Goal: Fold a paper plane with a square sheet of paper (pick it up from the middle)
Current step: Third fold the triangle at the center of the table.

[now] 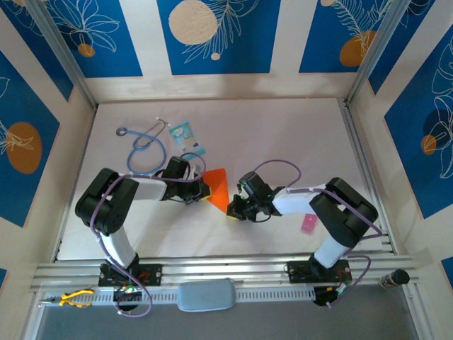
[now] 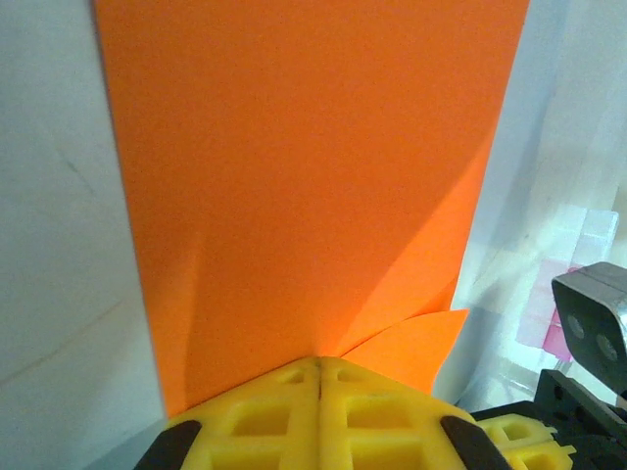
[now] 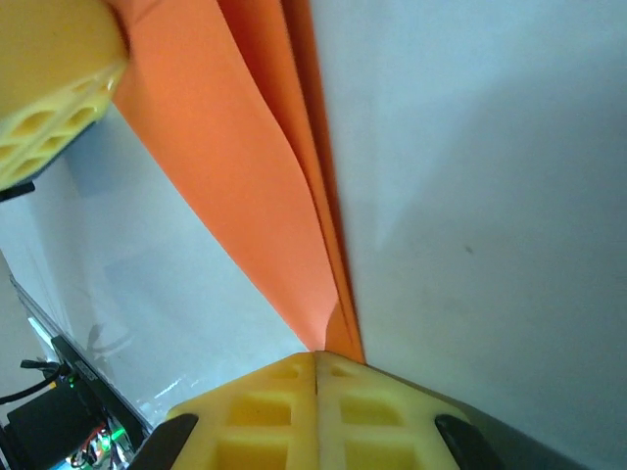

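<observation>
walls: you're boxed in by blue panels [image 1: 241, 42] with white leaf drawings and cream and orange discs, split by cream strips | frame: grey metal posts [image 1: 60, 49] slant up both far corners | table [image 1: 297, 134]: white, matte, evenly lit, soft shadows | near edge: your aluminium rails [image 1: 226, 265] run straight across

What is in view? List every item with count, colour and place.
paper: one, orange, partly folded, mid-table between the grippers
stethoscope: one, blue tubing, far left of the table
packet: one, light blue, beside the stethoscope
strip: one, pink, by the right arm
tool: one, yellow handles, near rail, left
pad: one, grey-blue, near rail, middle
left gripper: one, yellow fingers, shut on the paper
right gripper: one, yellow fingers, shut on the paper
</observation>
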